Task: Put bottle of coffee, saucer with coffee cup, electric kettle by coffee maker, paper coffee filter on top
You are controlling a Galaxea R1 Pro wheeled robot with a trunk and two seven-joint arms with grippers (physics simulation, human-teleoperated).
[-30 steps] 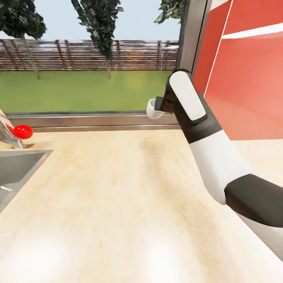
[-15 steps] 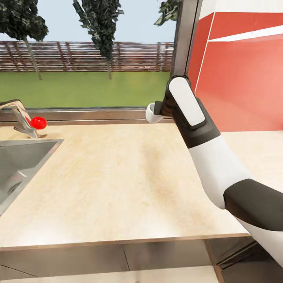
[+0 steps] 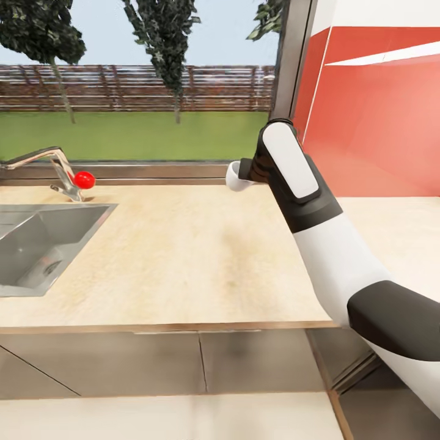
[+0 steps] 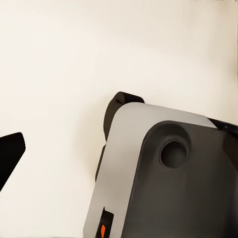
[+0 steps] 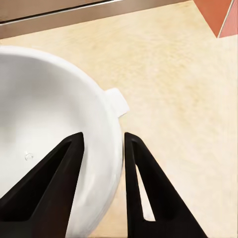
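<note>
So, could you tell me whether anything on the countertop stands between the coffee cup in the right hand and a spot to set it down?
Nothing visible does. The right hand is shut on the coffee cup, pinching its wall, and the countertop beneath it looks bare. The sink sits well off to the left. No saucer or coffee maker can be seen here.

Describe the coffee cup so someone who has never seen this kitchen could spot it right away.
Start at the big window behind the light wood countertop and follow its sill to the red wall. There the right claw holds the coffee cup by its rim above the counter. It is small, white and rounded with a tiny handle, unlike the faucet's red knob.
</note>
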